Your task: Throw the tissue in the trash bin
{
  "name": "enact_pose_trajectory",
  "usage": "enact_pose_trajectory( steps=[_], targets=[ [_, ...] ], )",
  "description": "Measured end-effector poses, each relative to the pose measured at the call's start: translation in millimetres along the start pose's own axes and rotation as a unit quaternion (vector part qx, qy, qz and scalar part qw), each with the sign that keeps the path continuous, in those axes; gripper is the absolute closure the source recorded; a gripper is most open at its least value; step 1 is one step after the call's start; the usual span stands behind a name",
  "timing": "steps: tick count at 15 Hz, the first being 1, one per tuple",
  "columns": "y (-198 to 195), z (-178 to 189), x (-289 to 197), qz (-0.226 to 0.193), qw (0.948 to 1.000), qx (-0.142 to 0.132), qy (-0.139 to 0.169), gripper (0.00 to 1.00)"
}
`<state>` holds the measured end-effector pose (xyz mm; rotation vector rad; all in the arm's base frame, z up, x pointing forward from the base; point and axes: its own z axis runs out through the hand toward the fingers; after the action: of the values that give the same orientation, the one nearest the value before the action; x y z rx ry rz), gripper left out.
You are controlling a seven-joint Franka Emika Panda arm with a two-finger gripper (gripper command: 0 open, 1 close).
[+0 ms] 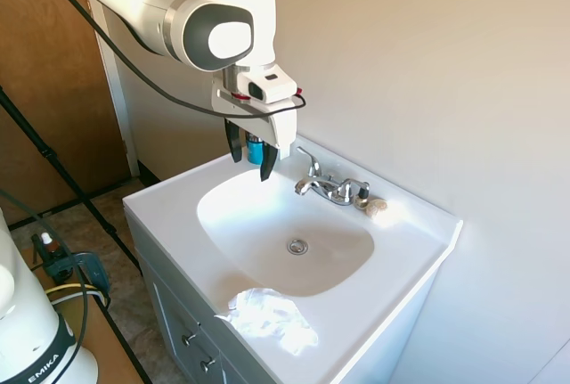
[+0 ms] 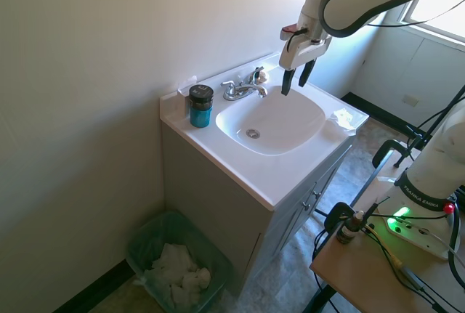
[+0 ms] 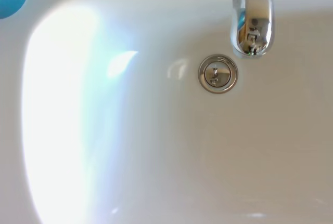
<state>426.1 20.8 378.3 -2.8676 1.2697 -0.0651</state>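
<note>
while our pincer (image 1: 249,159) hangs above the sink basin (image 1: 267,215), its fingers stand apart and hold nothing | we see the tissue (image 1: 267,315) on the bench's front corner | trash bin (image 2: 149,237) on the floor beside the cabinet

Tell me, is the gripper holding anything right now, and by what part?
Nothing is held. The gripper hangs open and empty above the sink, while the tissue lies untouched on the counter's front edge.
</note>
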Motion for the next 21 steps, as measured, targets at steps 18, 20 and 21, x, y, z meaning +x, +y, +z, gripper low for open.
enact_pose_trajectory(
  steps=[18,20,21],
  targets=[
    [176.1,71.8,81.0,0.155,0.9867,-0.046,-0.018,0.00],
    [185.5,88.7,85.3,0.167,0.9844,-0.049,-0.024,0.00],
    [188.2,97.3,86.7,0.170,0.9837,-0.051,-0.028,0.00]
  ],
)
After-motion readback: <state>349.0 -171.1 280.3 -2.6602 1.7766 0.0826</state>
